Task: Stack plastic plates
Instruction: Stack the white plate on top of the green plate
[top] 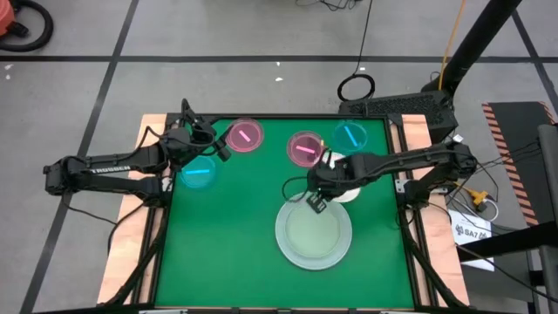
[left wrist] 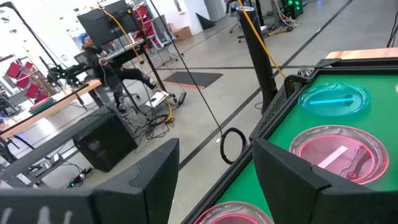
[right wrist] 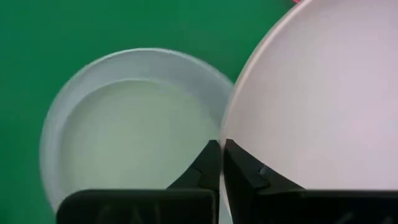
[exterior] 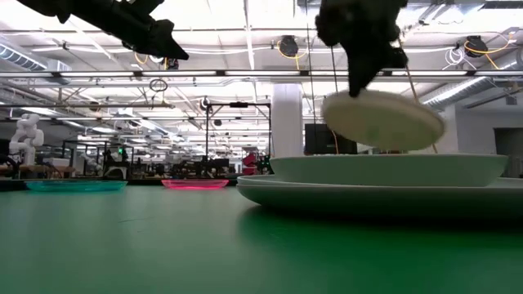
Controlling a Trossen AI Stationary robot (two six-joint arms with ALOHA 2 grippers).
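A small white plate [exterior: 382, 120] hangs tilted in the air, and my right gripper [right wrist: 222, 163] is shut on its rim. It hangs just above a pale green plate [top: 312, 231] that rests inside a large grey plate [exterior: 327, 196] near the table's front middle. Two pink plates [top: 245, 137] [top: 305, 148] and two teal plates [top: 199, 173] [top: 350, 136] lie flat toward the far side. My left gripper [left wrist: 214, 186] hovers open above the far left, between a pink plate and a teal one, with nothing between its fingers. My right gripper pinches the white plate's rim [right wrist: 231, 134] between its two fingers, which close on the edge. The fingers come from above, slanting down. The plate is lifted clear and hangs tilted beside the fingers, over the pale green plate.
The green table top [top: 227, 244] has a raised dark border and wooden side rails [top: 131, 227]. Free room lies at the near left and near right. Beyond the far edge are a cable loop [top: 356, 87] and a dark stand on the floor.
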